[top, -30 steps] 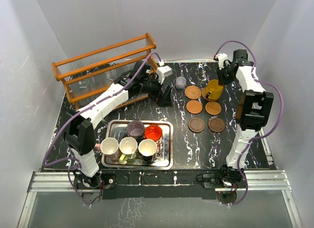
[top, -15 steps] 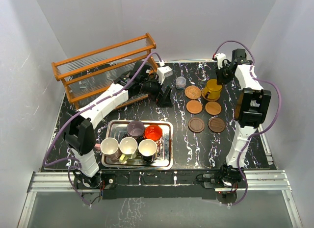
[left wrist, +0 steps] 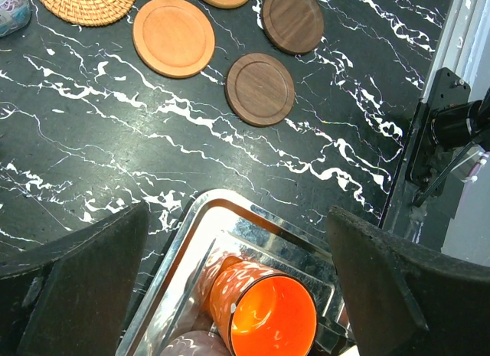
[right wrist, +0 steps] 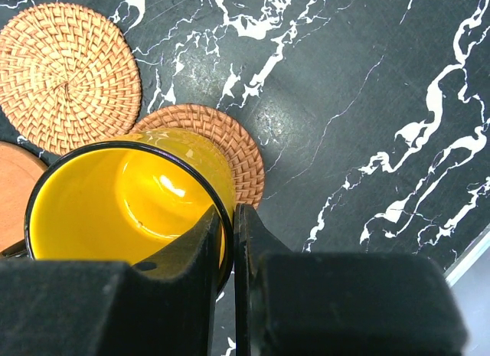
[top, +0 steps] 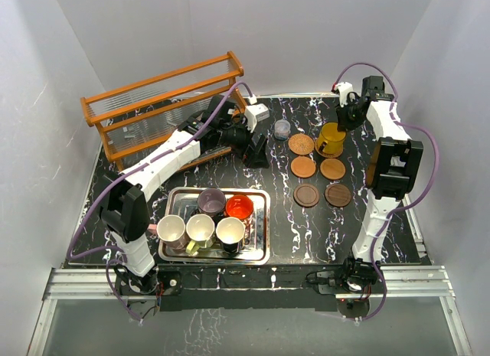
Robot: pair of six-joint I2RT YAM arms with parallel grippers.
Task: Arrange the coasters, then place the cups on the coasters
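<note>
My right gripper point(right wrist: 228, 214) is shut on the rim of the yellow cup point(right wrist: 115, 195), one finger inside and one outside. The cup point(top: 333, 138) is over a woven coaster point(right wrist: 230, 142) at the back right, off its centre. Beside it lie another woven coaster point(top: 301, 145), two orange coasters point(top: 303, 168) point(top: 332, 169) and two dark brown ones point(top: 306, 195) point(top: 338, 195). The other cups stand in a metal tray point(top: 218, 191): mauve point(top: 211, 200), red-orange point(left wrist: 268, 314), pink point(top: 171, 230), olive point(top: 200, 228), cream point(top: 230, 231). My left gripper point(top: 256, 149) hangs open and holds nothing.
A wooden rack point(top: 164, 103) stands at the back left, close behind my left arm. A small grey-blue pot point(top: 282, 129) sits just left of the woven coaster. The tray lies at the near left, between the two arms.
The right arm has shifted slightly and carried the yellow cup a little toward the back. The left arm has not moved.
</note>
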